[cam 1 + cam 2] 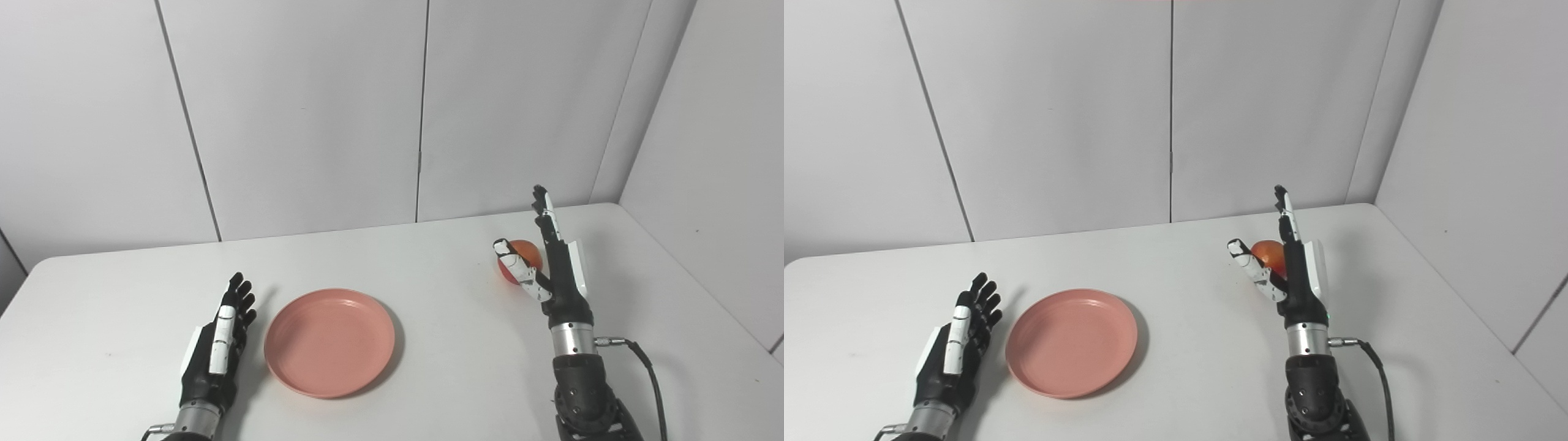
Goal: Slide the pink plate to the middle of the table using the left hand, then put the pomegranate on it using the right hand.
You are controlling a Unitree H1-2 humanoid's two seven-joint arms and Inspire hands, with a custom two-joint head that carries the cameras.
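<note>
- Fingers (542,211) of the right hand (554,269) stand straight up and spread, thumb angled out toward the plate side; nothing is gripped between them.
- Pomegranate (520,260) sits on the surface (429,269) just behind that thumb, in the hollow between thumb and palm. Whether the hand touches the fruit cannot be told from either view.
- Fingers (242,294) of the left hand (220,343) are extended and loose, holding nothing, with the hand resting edge-up on the surface.
- Pink plate (331,343) lies flat just beside the left hand, a narrow strip of white showing between them, so the two look apart rather than touching.
- Plate position reads as a little left of the surface's centre line, judged against the wall seam behind; the slide looks finished or close to it.
- Plate is bare, and the fruit sits well apart from it on the right side.
- Remaining work, on this evidence: closing the right hand around the fruit, lifting it, carrying it across and setting it inside the plate's rim.
- Round fruit may roll if the closing thumb nudges it first.
</note>
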